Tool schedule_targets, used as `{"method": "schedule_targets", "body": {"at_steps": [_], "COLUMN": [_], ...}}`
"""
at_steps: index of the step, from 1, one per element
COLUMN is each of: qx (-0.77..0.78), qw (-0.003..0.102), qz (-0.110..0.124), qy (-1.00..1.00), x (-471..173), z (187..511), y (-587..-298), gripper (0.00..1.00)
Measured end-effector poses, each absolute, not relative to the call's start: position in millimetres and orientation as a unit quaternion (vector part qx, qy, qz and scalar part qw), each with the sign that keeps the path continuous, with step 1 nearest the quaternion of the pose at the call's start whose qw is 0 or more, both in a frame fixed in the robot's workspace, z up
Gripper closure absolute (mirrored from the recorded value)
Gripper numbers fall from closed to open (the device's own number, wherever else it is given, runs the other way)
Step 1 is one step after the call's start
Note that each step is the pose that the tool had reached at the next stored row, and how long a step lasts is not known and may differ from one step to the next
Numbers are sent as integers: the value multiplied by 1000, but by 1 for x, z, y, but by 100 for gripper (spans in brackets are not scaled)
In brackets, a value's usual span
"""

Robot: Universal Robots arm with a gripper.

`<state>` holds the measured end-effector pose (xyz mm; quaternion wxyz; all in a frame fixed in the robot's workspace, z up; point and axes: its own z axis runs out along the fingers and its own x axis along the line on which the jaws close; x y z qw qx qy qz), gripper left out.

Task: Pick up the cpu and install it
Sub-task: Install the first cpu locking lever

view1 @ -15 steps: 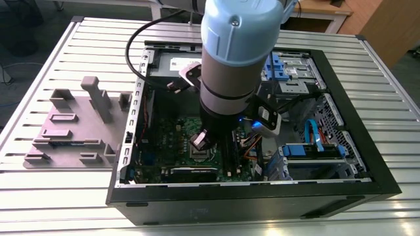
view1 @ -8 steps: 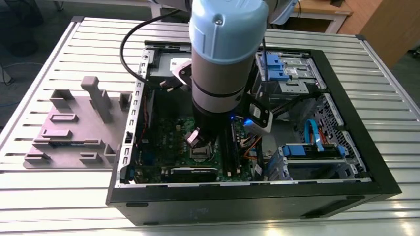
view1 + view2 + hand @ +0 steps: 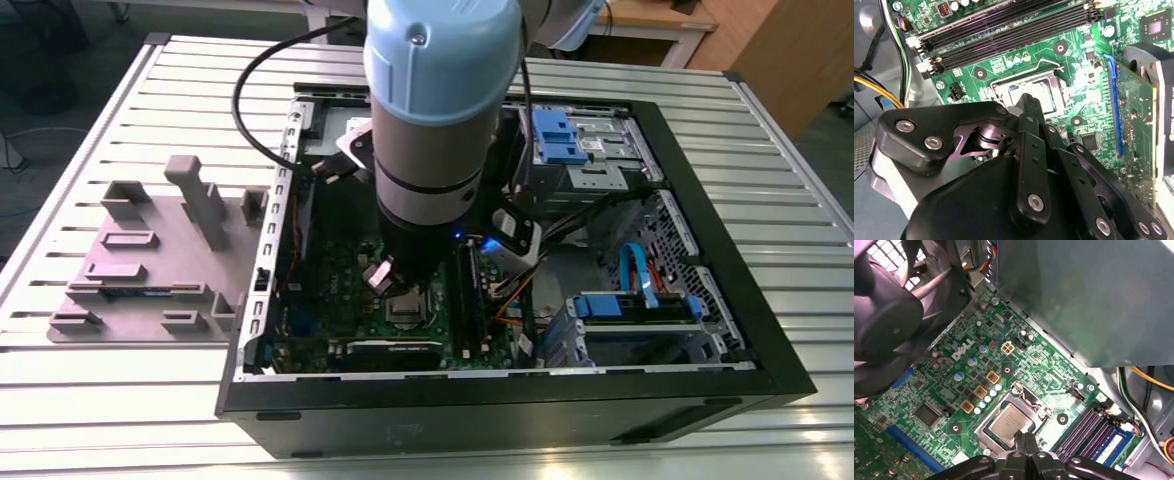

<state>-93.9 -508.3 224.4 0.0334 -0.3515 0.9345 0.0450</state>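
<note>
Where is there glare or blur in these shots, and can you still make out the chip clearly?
In the second wrist view, a bright glare spot washes out the green board beside the socket, and the gripper hides part of the cpu. In the first wrist view the cpu is evenly lit, while the black fan looms soft. In the exterior view the arm shades the case interior.

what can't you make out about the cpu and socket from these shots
- Exterior view: the arm stands over the motherboard, hiding the upper part of the socket; the silver cpu lid in it still shows.
- Second wrist view: the gripper linkage covers part of the cpu.
- First wrist view: the gripper's tips overlap the cpu's near edge, so contact cannot be judged.
- Whether the socket frame is latched: unclear.
</note>
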Motion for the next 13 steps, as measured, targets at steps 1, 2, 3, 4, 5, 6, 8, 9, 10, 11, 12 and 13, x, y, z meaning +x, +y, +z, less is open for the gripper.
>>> {"method": "schedule_targets", "body": {"at_steps": [1,2,3,4,5,6,8,9,10,11,12,13], "qx": [-352,-352,-351,-351,-351,-351,-351,-351,-351,-351,-351,-351], "qw": [33,33,33,33,33,34,33,33,33,33,33,33], "qz": [45,45,45,45,45,45,45,45,45,45,45,45], "qy": [935,934,935,935,935,935,935,935,935,935,935,935], "x": [-94,-94,-94,-94,-94,-94,-94,-94,-94,-94,-94,-94], "z": [226,228,230,233,234,234,234,234,234,234,234,234], "y": [-508,-508,-508,-508,-508,-508,-508,-508,-508,-508,-508,-508], "gripper": [89,89,89,89,89,89,89,89,89,89,89,89]}}
